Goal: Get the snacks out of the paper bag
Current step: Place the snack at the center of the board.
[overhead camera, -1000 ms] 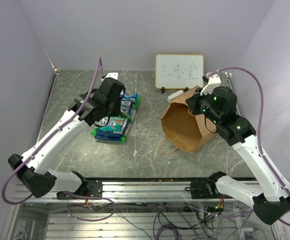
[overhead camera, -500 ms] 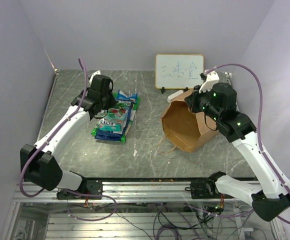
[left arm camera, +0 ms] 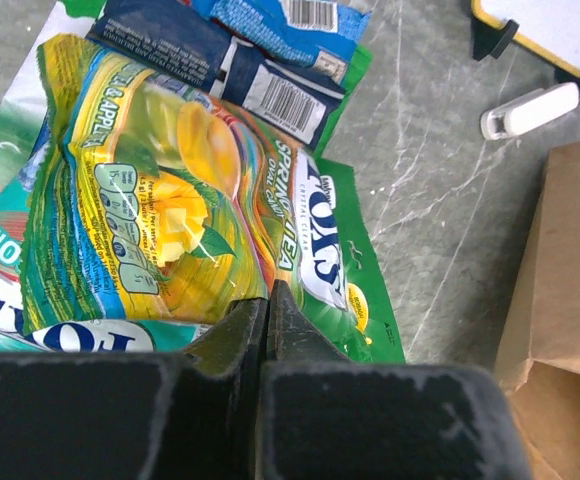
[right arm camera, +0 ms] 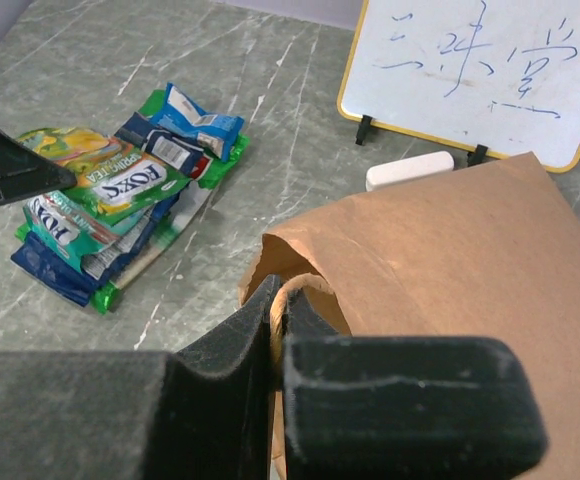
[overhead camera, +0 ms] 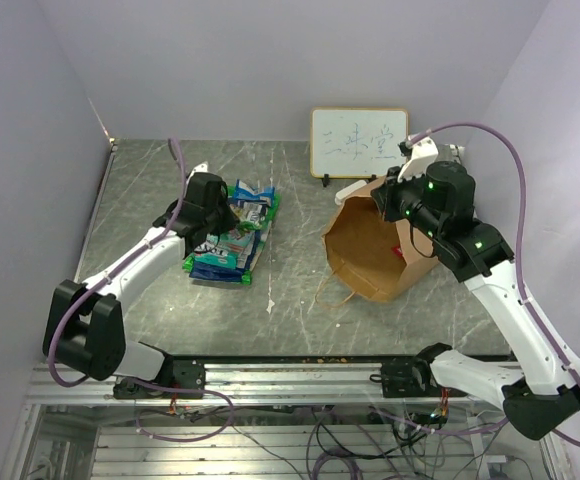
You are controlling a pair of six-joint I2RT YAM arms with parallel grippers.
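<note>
Left gripper (left arm camera: 267, 305), jaws clamped on the Fox's packet (left arm camera: 160, 190), is lowering it onto the snack stack (overhead camera: 228, 258) on the tabletop (overhead camera: 290, 280), well apart from the paper bag (overhead camera: 370, 250). Right gripper (right arm camera: 278, 303) stays closed on the bag's handle (right arm camera: 305, 282). Release likely follows.

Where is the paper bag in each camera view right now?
Top external: the paper bag lies right of centre, under the right arm.
Left wrist: only its edge shows, at the right border.
Right wrist: it fills the centre and right, just past the fingers.
Shared landmark: the whiteboard, standing just beyond the bag.
</note>
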